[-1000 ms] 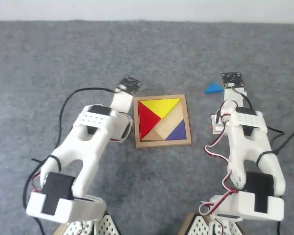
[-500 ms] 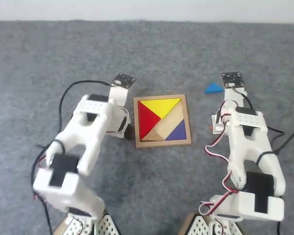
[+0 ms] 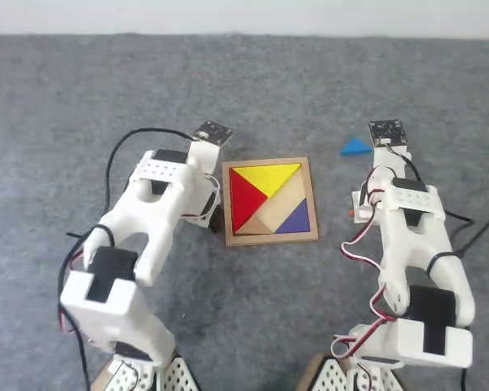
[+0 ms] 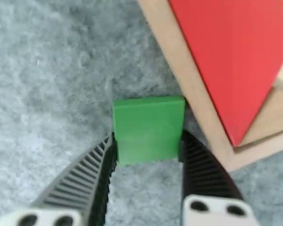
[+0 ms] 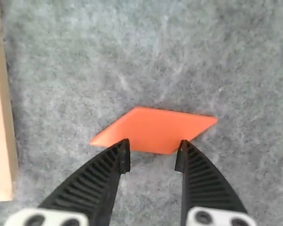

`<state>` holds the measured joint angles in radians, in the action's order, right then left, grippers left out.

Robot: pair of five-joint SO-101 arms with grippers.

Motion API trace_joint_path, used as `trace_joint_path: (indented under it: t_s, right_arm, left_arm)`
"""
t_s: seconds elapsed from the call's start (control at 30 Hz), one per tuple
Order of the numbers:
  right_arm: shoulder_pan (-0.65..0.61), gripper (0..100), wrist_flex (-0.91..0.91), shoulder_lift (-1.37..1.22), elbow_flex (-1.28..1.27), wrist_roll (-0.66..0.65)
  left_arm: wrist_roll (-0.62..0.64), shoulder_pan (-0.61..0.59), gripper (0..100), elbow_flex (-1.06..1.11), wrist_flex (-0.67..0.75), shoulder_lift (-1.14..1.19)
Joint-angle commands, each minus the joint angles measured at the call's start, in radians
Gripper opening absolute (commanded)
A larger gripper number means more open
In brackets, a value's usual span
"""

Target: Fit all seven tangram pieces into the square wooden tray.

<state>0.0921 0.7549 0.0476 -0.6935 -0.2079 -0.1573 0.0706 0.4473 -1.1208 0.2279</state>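
Observation:
The square wooden tray (image 3: 311, 198) lies between the two arms and holds a yellow triangle (image 3: 267, 177), a red triangle (image 3: 244, 200) and a blue-violet triangle (image 3: 293, 220). My left gripper (image 4: 148, 147) is shut on a green square (image 4: 148, 127) that rests on the carpet against the tray's outer edge (image 4: 188, 89). On the other side of the tray, my right gripper (image 5: 153, 148) is open at the near corner of an orange parallelogram (image 5: 153, 128) lying flat on the carpet. A small blue triangle (image 3: 355, 147) lies beyond the right arm's wrist.
Grey carpet (image 3: 81, 90) covers the whole table, with open room behind the tray and to the far left. The left arm's black cable (image 3: 118, 163) loops beside it. Bare wood (image 3: 270, 213) shows in the tray's middle.
The left arm has swung: its lower links shifted right and its wrist moved slightly beside the tray's left edge. The right arm and the pieces in the tray have stayed put.

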Motion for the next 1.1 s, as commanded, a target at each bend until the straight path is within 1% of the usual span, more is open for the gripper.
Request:
trace_joint_path:
  t_s: [0.0, 0.2, 0.33, 0.43, 0.63, 0.77, 0.97, 1.07]
  right_arm:
    - [0.01, 16.5, -0.016, 0.062, 0.006, -0.008]
    - [0.01, 16.5, -0.016, 0.064, 0.006, -0.008]
    - [0.01, 16.5, -0.016, 0.064, 0.006, -0.008]
    - [0.01, 16.5, -0.016, 0.064, 0.006, -0.006]
    - [0.01, 16.5, -0.016, 0.064, 0.006, -0.006]
    - [0.01, 16.5, -0.016, 0.064, 0.006, -0.006]
    - [0.01, 16.5, -0.016, 0.064, 0.006, -0.006]
    - [0.01, 16.5, -0.016, 0.064, 0.006, -0.006]
  left_arm:
    - [-0.009, 0.025, 15, 0.058, 0.058, -0.08]
    - [-0.02, 0.026, 14, 0.202, 0.164, -0.221]
    - [-0.034, 0.026, 14, 0.265, 0.198, -0.29]
    - [-0.037, 0.037, 14, 0.285, 0.198, -0.322]
    - [-0.029, 0.135, 13, 0.314, 0.193, -0.348]
    - [-0.023, 0.137, 13, 0.326, 0.19, -0.393]
    - [-0.002, 0.17, 13, 0.39, 0.19, -0.499]
    - [0.0, 0.226, 13, 0.432, 0.178, -0.562]
